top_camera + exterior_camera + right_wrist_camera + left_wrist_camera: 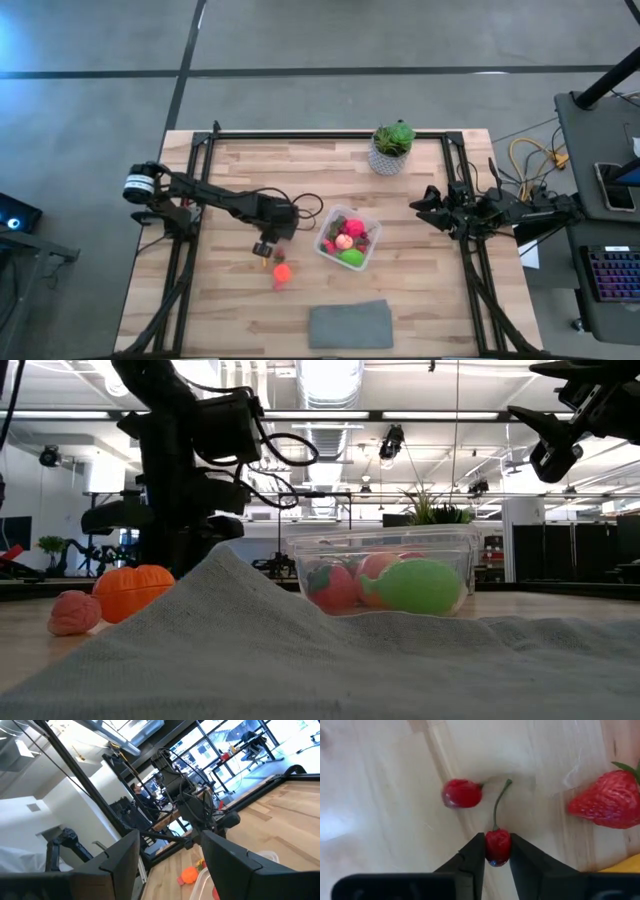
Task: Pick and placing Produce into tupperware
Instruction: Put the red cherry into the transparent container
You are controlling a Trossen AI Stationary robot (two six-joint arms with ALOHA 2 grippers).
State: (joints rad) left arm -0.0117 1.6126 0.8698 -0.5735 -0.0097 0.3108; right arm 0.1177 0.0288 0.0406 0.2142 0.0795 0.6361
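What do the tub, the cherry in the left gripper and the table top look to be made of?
Tub: clear, glossy plastic by the look; the fruit inside shows through its wall.
Cherry: probably moulded plastic or rubber, smooth red with a slight sheen and a thin green stem; the left gripper pinches it.
Table top: light wood planks, with visible grain and seams, matte.

hidden: pinched sides of cherry (498,847) between left fingers (472,857) | cut off: strawberry (610,802) at frame edge | hidden: tupperware (385,575) base behind grey cloth (300,650) | too small: tub contents from above
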